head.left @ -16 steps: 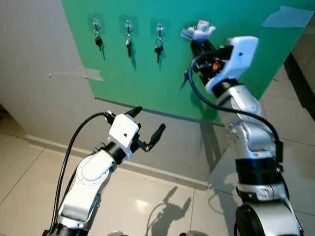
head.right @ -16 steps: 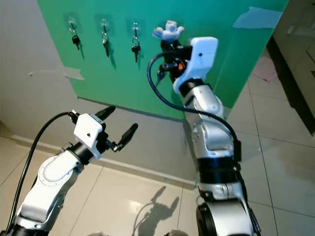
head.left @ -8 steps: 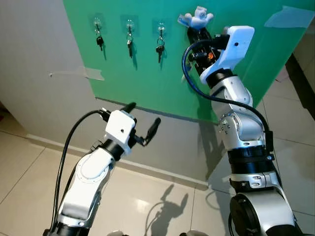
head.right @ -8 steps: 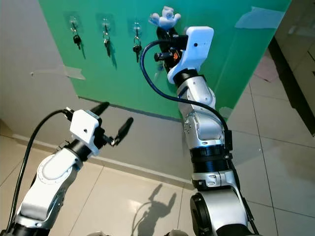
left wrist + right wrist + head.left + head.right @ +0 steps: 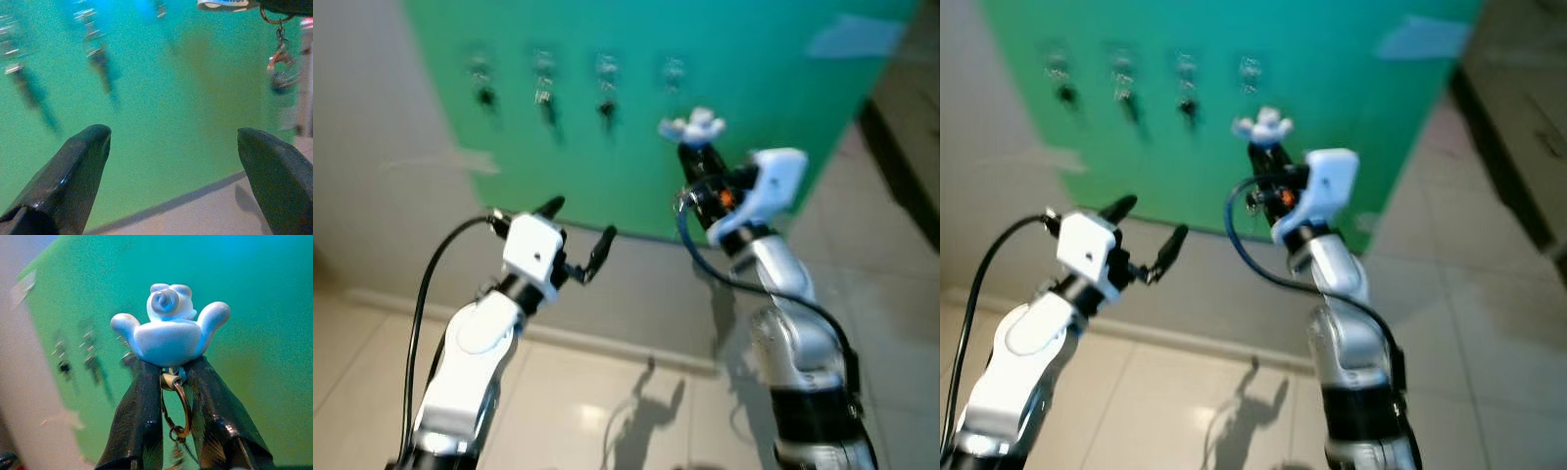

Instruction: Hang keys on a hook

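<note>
The green board (image 5: 754, 117) on the wall carries a row of small hooks; three hold dark keys (image 5: 545, 93) and the rightmost hook (image 5: 674, 70) looks bare, though the picture is blurred. My right gripper (image 5: 691, 149) is raised in front of the board, below that bare hook. It is shut on the key ring's white figure charm (image 5: 168, 330), with the metal ring (image 5: 178, 413) and keys (image 5: 279, 63) dangling beneath. My left gripper (image 5: 576, 227) hovers lower and to the left, open and holding nothing.
A grey wall (image 5: 372, 196) runs left of the board, with pale tape (image 5: 470, 162) at the board's edge. Shiny floor tiles (image 5: 607, 392) lie below, and a dark strip (image 5: 901, 166) crosses the floor at far right.
The whole view has shifted and blurred, so the camera moved. My right gripper with the charm now sits below the bare hook instead of level with it. The left gripper stays open.
</note>
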`<state>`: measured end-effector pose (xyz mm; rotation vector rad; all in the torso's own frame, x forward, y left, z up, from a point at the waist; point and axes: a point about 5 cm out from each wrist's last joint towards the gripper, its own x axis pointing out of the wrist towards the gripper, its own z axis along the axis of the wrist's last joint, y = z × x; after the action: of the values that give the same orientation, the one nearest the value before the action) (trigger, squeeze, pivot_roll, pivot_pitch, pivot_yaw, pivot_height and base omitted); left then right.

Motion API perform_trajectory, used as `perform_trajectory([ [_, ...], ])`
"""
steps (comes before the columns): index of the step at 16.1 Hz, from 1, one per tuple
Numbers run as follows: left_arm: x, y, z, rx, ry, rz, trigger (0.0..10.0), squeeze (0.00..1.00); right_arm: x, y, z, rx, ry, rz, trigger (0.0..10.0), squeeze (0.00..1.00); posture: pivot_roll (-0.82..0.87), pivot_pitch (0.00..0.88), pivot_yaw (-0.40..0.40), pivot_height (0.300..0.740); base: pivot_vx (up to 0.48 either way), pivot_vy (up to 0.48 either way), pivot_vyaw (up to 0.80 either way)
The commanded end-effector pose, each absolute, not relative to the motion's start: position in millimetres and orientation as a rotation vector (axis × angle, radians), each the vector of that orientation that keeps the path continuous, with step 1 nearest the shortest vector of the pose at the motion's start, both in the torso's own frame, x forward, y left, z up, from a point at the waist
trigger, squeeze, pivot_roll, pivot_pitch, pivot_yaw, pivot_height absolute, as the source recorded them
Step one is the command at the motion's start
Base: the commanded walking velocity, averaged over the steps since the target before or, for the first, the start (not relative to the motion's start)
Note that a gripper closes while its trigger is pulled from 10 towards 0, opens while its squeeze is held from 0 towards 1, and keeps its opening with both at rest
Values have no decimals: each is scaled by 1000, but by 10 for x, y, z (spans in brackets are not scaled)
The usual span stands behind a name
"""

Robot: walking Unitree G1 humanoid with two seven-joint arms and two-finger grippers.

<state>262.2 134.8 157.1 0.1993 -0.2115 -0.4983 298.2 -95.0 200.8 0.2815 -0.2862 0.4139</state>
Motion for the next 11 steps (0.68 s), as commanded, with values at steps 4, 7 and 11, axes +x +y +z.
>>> perform_trajectory([
  [4, 2620, 1323, 1598, 202, -221, -528, 10000, 0, 2827, -851, 2170, 329, -369, 507, 10000, 0, -64, 48, 38, 740, 400, 0, 0],
  [7, 2625, 1299, 1591, 196, -217, -534, 10000, 0, 2771, -866, 2244, 332, -396, 550, 10000, 0, -65, 49, 31, 740, 412, 0, 0],
  [11, 2621, 1291, 1593, 192, -217, -530, 10000, 0, 2759, -872, 2309, 365, -419, 580, 10000, 0, -57, 48, 17, 740, 410, 0, 0],
])
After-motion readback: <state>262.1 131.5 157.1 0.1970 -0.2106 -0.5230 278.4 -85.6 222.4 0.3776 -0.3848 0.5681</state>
